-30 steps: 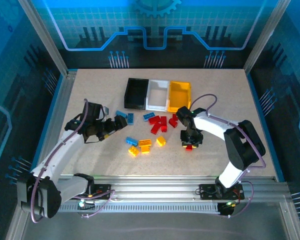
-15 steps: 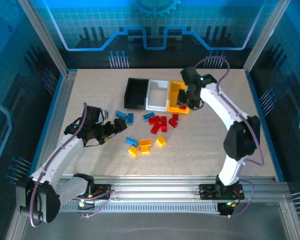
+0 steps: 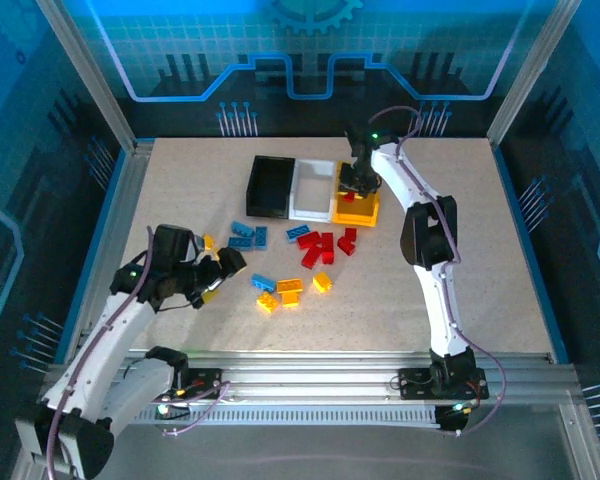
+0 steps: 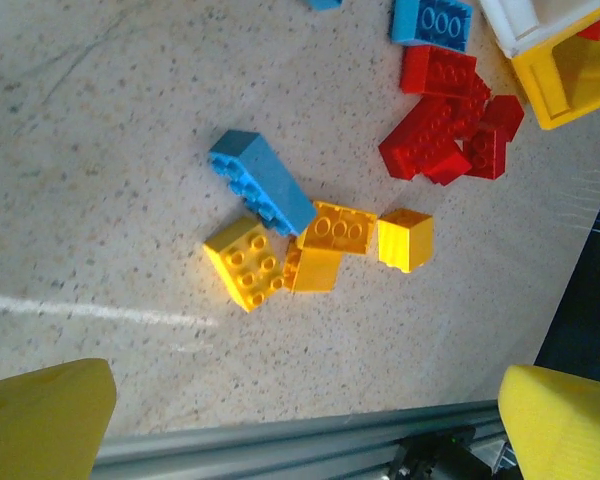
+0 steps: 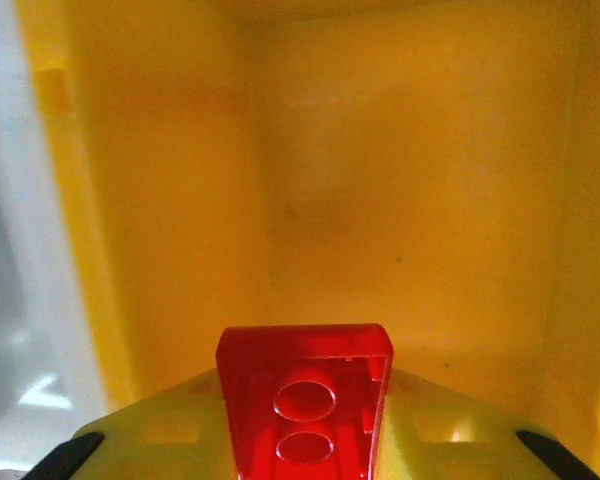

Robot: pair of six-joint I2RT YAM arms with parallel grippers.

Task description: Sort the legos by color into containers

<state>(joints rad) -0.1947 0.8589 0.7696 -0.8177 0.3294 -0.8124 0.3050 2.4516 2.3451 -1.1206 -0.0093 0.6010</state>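
My right gripper (image 3: 355, 187) hangs over the yellow-orange bin (image 3: 356, 217), shut on a red brick (image 5: 305, 400). In the right wrist view the brick sits between my yellow fingers (image 5: 160, 440), underside up, above the bin's bare floor (image 5: 410, 200). My left gripper (image 3: 222, 272) is open and holds nothing; it hovers left of the loose bricks. The left wrist view looks down on a blue brick (image 4: 262, 180), yellow and orange bricks (image 4: 245, 262) and a red cluster (image 4: 445, 125). The white bin (image 3: 311, 214) and black bin (image 3: 253, 190) stand left of the yellow-orange one.
More blue bricks (image 3: 250, 235) lie below the black bin, and a small yellow one (image 3: 208, 241) is near my left wrist. The table's metal front rail (image 4: 280, 450) runs nearer the front than my left gripper (image 4: 300, 430). Open tabletop lies to the right of the bricks.
The right arm carried the red brick from the table's right side up to the yellow-orange bin. The left arm drew back toward the near left.
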